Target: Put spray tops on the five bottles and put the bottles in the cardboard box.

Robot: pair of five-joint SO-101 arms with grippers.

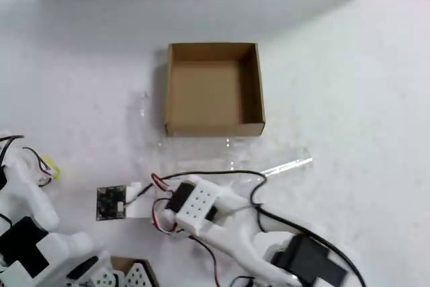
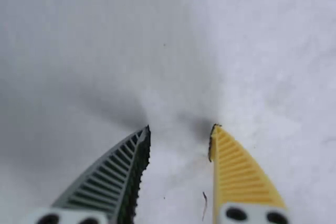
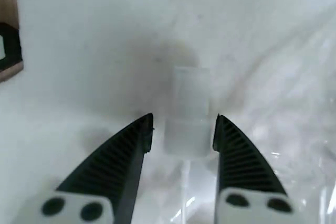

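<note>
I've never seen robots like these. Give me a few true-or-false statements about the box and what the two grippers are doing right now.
1. The box has nothing in it. True.
2. The right gripper is shut on a bottle. False: it is open, with a clear spray top between its fingers.
3. The left gripper has one yellow finger. True.
4. The left gripper holds a spray top. False: it is open above the table, gripping nothing.
</note>
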